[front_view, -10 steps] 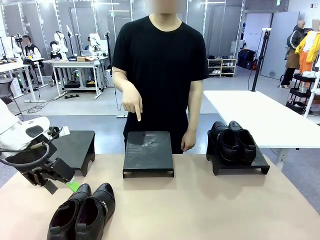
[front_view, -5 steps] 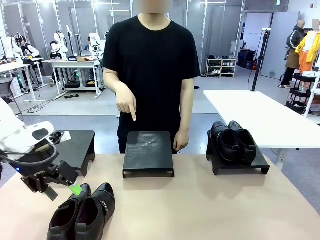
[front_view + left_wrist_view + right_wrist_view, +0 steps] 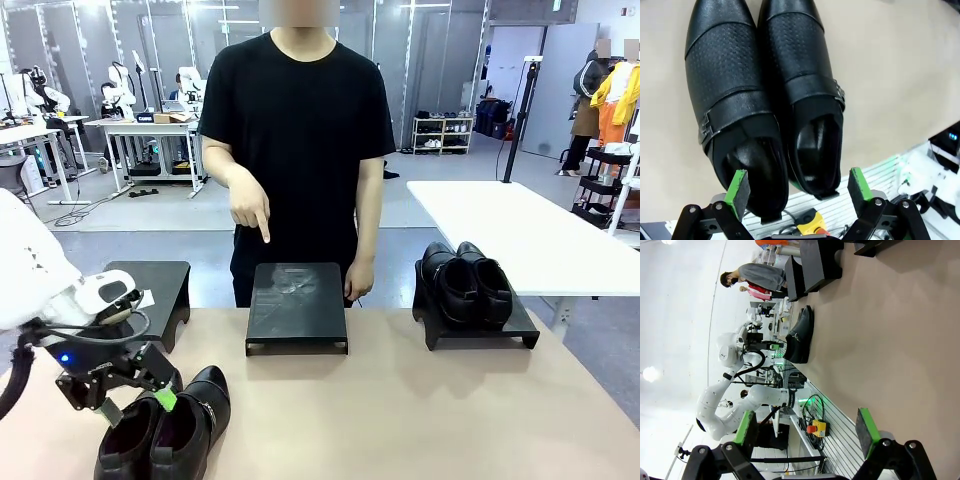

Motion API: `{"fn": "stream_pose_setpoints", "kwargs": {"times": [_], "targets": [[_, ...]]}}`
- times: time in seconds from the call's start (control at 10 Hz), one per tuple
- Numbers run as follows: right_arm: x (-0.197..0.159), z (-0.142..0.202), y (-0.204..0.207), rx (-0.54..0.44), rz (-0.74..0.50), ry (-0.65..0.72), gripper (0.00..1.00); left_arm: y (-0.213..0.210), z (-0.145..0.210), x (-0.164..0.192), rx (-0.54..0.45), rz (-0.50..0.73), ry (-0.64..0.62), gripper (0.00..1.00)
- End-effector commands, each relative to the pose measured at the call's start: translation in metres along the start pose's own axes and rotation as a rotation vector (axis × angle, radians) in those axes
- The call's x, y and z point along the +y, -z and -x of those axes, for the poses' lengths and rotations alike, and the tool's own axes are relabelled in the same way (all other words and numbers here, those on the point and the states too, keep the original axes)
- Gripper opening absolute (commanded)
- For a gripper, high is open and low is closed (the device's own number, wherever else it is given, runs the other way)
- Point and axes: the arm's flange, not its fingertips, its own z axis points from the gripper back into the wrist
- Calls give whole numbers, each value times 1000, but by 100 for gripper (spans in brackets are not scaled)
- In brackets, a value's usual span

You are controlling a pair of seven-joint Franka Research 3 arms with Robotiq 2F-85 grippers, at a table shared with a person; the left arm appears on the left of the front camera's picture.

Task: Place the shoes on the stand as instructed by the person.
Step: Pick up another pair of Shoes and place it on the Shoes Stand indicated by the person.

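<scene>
**Left gripper open over the near pair, person pointing at the middle stand**

The left gripper (image 3: 138,405) hangs low over the heel end of the near pair of shoes (image 3: 165,430), at the front left part of the table (image 3: 430,410). Its jaws are spread wide and hold nothing. In the left wrist view the left gripper (image 3: 797,185) has 1 green pad on each outer side of the near pair of shoes (image 3: 765,100), at the heels. Whether the pads touch the leather I cannot tell. The 2 shoes lie side by side, touching, with the toes pointing away from the gripper.

The person (image 3: 297,130) stands at the far side. The pointing hand (image 3: 250,205) has its index finger directed down, above the middle stand (image 3: 297,305), which carries nothing. The other hand (image 3: 358,283) hangs relaxed beside that stand. The left stand (image 3: 150,295) is also bare. The second pair of shoes (image 3: 465,285) sits on the right stand (image 3: 500,330), with the toes away from the robot.

The right gripper (image 3: 805,427) is released, with its jaws wide apart above bare table, well apart from the shoes.
</scene>
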Motion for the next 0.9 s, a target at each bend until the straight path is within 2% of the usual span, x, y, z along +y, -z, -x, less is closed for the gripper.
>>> {"fn": "stream_pose_setpoints", "kwargs": {"times": [0.0,0.2,0.7,0.8], "targets": [[3,4,0,11,2,-5,100,19,-14,-7,-35,-32,-48,100],[3,4,0,11,2,-5,100,29,-21,-7,-54,-63,-85,100],[3,4,0,11,2,-5,100,54,-22,-4,-50,-151,-86,100],[3,4,0,11,2,-5,100,59,-21,-4,-53,-160,-86,87]]}}
